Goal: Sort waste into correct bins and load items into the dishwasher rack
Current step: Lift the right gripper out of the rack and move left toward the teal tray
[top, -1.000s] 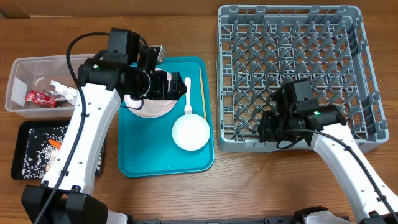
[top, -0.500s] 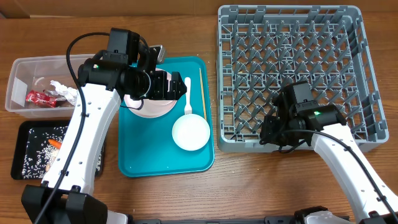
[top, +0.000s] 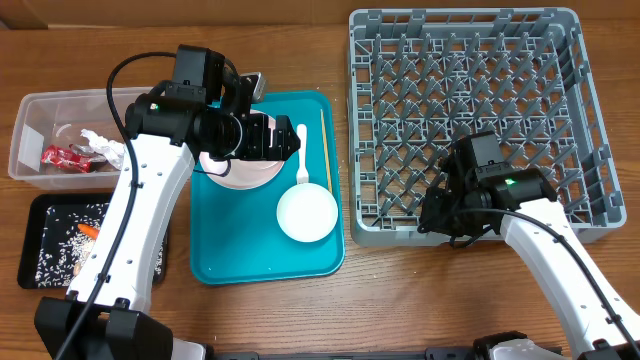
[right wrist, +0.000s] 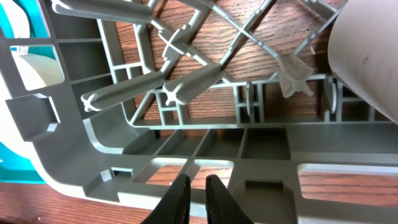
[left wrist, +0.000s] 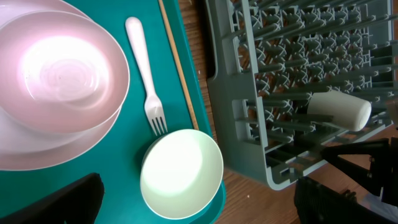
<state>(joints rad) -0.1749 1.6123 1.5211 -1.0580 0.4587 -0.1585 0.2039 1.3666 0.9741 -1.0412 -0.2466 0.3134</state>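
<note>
My left gripper [top: 283, 138] [left wrist: 199, 208] hangs open and empty over the teal tray [top: 250, 250]. The tray holds a pale pink bowl [left wrist: 62, 68] on a white plate [top: 240, 180], a white fork [top: 301, 160] [left wrist: 144, 74], tan chopsticks [top: 325, 145] and a white bowl [top: 307, 213] [left wrist: 181, 174]. My right gripper [top: 432, 212] [right wrist: 196, 193] is shut and empty at the front left corner of the grey dishwasher rack [top: 470, 60] [right wrist: 124, 143]. A white cup [left wrist: 339, 109] [right wrist: 367, 56] lies in the rack beside it.
A clear tub [top: 30, 110] at the left holds a red wrapper [top: 62, 156] and white tissues [top: 100, 143]. A black tray [top: 45, 215] below it holds rice grains and a carrot piece [top: 88, 231]. Bare wood lies along the table's front.
My right gripper has shifted slightly toward the rack's front edge. The left arm has not moved.
</note>
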